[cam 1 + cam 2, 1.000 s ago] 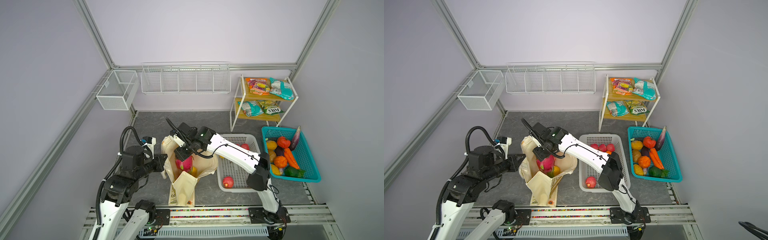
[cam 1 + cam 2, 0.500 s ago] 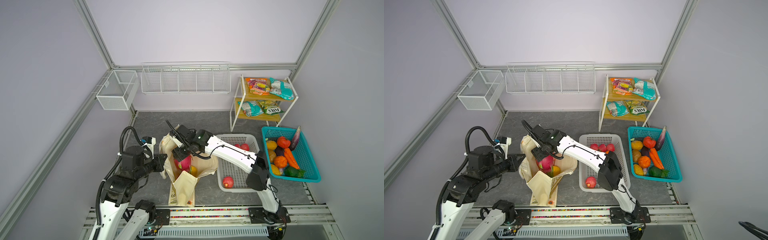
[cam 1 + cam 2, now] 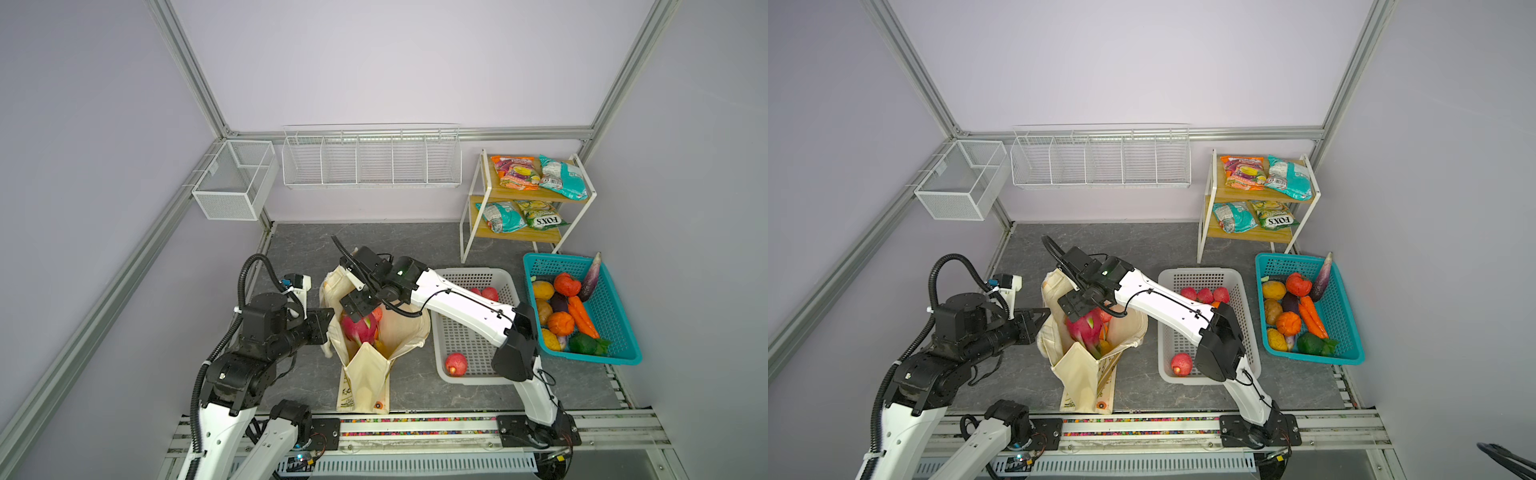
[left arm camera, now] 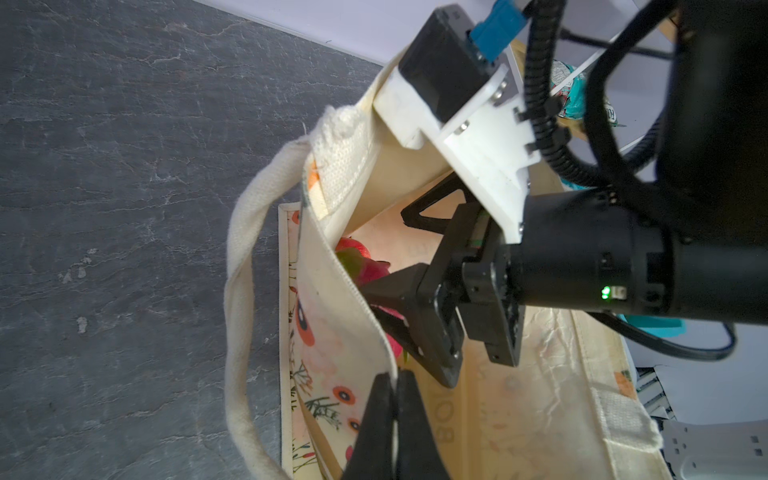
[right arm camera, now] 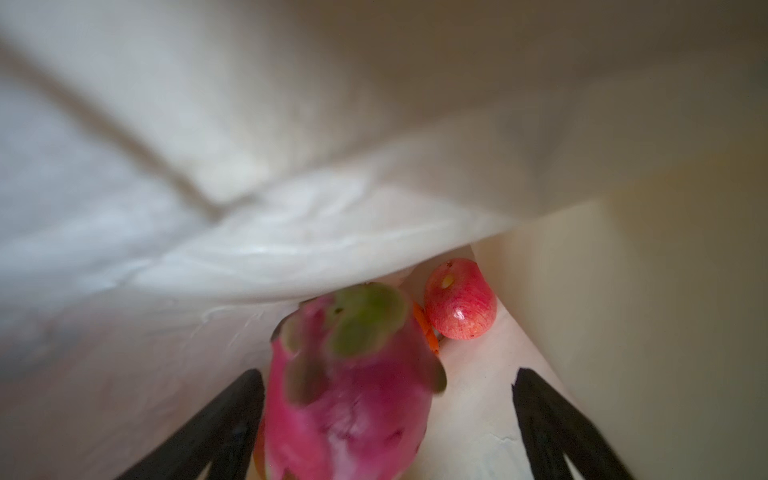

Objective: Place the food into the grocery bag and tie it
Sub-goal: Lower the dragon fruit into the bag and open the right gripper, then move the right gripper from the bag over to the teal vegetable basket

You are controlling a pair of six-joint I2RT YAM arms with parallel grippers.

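Dragon fruit (image 5: 345, 395) in bag (image 5: 291, 166); fingers (image 5: 216, 428) apart

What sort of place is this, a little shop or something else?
Probably a robotics test cell dressed as a mock grocery corner: plain walls in an aluminium frame, two robot arms bolted to a rail, and a shelf of snack packets beside a teal basket of produce.

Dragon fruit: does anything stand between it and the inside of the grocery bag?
Nothing visible does. The dragon fruit is in the grocery bag's mouth, between the right gripper's spread jaws; the left gripper pinches its rim.
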